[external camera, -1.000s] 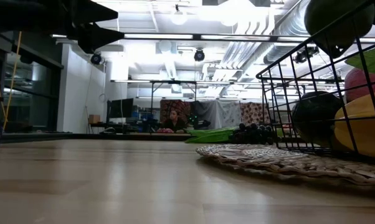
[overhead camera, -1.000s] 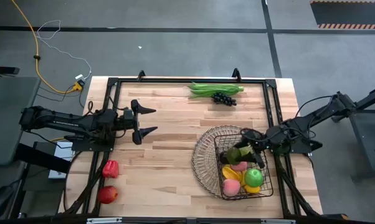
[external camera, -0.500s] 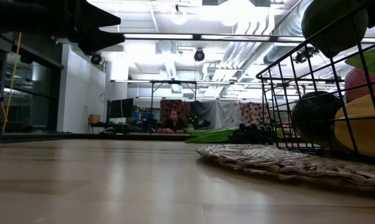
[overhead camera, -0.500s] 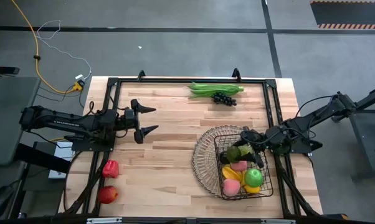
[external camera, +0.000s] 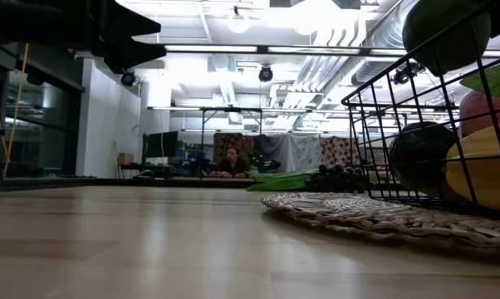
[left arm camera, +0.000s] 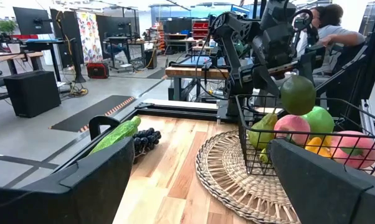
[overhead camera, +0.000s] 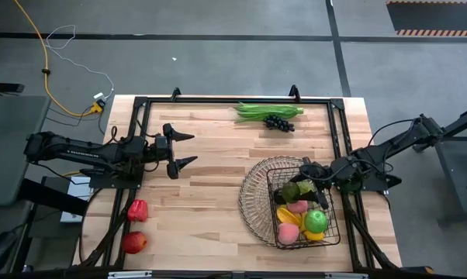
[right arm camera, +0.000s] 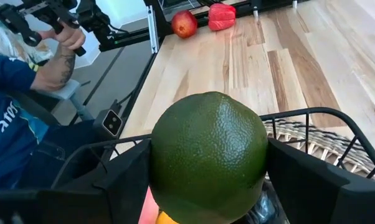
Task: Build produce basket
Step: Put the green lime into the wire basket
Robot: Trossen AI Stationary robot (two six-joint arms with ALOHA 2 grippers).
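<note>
Right claw [overhead camera: 305,186] is closed on a round green fruit [right arm camera: 207,157], avocado-like with pebbled skin, held between both fingers [right arm camera: 312,180] just above the basket [overhead camera: 254,190]. In the left wrist view the same fruit [left arm camera: 298,94] hangs above the basket rim [left arm camera: 250,102], clear of the produce below.

Basket sits on the bench [overhead camera: 210,194] at its right side, near the front edge, wire, standing partly on a flat round woven mat. Inside: green apple [overhead camera: 316,220], pink peaches [overhead camera: 288,232], yellow pieces [overhead camera: 286,216], a dark item at the bottom [external camera: 420,158]. Exact count of fruits inside can't be told.

Left claw [overhead camera: 185,148] is wide open, empty, hovering over the left part of the bench, well apart from the basket, fingers pointing toward the right.

Produce outside the basket: long green beans [overhead camera: 266,111] at the far edge of the bench, dark grapes [overhead camera: 278,122] touching or just beside them. Red pepper [overhead camera: 138,210] and red apple [overhead camera: 134,242] lie at the near-left corner, near each other, well apart from everything else.

A person [right arm camera: 25,118] in a blue sleeve shows beyond the bench edge in the right wrist view, hand [right arm camera: 66,37] on a dark handle. Another person [external camera: 230,159] sits far back in the room in the low view.
</note>
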